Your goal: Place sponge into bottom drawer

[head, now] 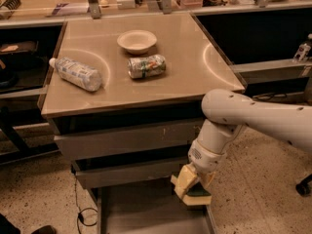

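Note:
My gripper (191, 188) hangs at the right side of the cabinet, over the right edge of the open bottom drawer (141, 216). It is shut on the sponge (198, 196), a yellow block with a dark green layer, held low between the cream fingers. The sponge sits just above the drawer's right wall, at the level of the tray. The drawer is pulled out toward me and its flat grey floor shows. The white arm (253, 116) comes in from the right.
Above the open tray are the middle drawer front (126, 173) and the top drawer front (122, 140). On the tabletop (195, 77) lie a white bowl (137, 41), a crushed can (146, 66) and a plastic bottle (77, 73). A cable (80, 211) lies on the floor at left.

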You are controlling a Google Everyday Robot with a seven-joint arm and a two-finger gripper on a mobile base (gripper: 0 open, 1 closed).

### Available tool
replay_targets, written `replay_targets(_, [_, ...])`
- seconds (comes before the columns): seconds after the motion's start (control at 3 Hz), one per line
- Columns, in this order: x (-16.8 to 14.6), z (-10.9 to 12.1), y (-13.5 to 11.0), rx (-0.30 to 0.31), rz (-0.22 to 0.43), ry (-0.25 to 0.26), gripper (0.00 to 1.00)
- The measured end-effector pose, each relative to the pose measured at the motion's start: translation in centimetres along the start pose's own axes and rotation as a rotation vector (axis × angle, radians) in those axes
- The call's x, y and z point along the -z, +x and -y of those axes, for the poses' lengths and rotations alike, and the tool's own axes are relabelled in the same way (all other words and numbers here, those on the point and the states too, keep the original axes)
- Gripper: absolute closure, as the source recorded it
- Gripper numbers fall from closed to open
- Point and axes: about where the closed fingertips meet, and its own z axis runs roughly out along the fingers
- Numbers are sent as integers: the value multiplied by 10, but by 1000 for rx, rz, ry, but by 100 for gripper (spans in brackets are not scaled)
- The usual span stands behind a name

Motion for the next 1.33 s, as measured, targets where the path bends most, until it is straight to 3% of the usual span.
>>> replay_targets(0.33, [-63, 3, -2, -53, -33, -96, 100])
replay_targets(0.67, [-114, 17, -19, -110, -20, -160, 100])
replay_targets(1.0, [-157, 24, -32, -157, -51, -217, 100])
replay_targets(1.33, [-166, 25, -30, -163, -65, -227, 100])
